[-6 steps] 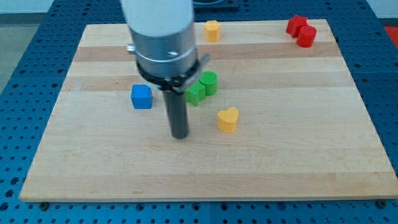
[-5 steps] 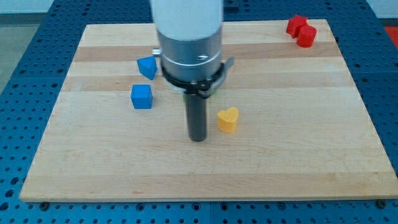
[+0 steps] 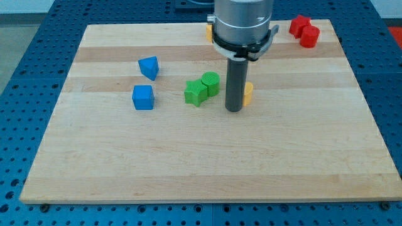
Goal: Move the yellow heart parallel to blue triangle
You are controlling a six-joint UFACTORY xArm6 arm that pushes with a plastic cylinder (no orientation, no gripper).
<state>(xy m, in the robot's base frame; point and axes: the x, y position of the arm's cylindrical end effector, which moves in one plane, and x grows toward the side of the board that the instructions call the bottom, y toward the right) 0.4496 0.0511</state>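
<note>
The yellow heart (image 3: 248, 93) sits right of the board's middle, mostly hidden behind the rod; only its right edge shows. My tip (image 3: 234, 109) rests on the board against the heart's left and lower side. The blue triangle (image 3: 149, 66) lies to the view's left, a little higher than the heart. The rod's metal body covers part of the board's top.
A blue cube (image 3: 143, 97) lies below the triangle. A green star-like block (image 3: 196, 93) and a green cylinder (image 3: 211, 83) touch, just left of my tip. Two red blocks (image 3: 304, 30) sit at the top right corner. A yellow block (image 3: 207, 31) peeks out at the top, behind the rod.
My tip has moved right and up the board, from left of the heart. The yellow heart has been pushed up and slightly right, from about mid-board to beside the green blocks' height.
</note>
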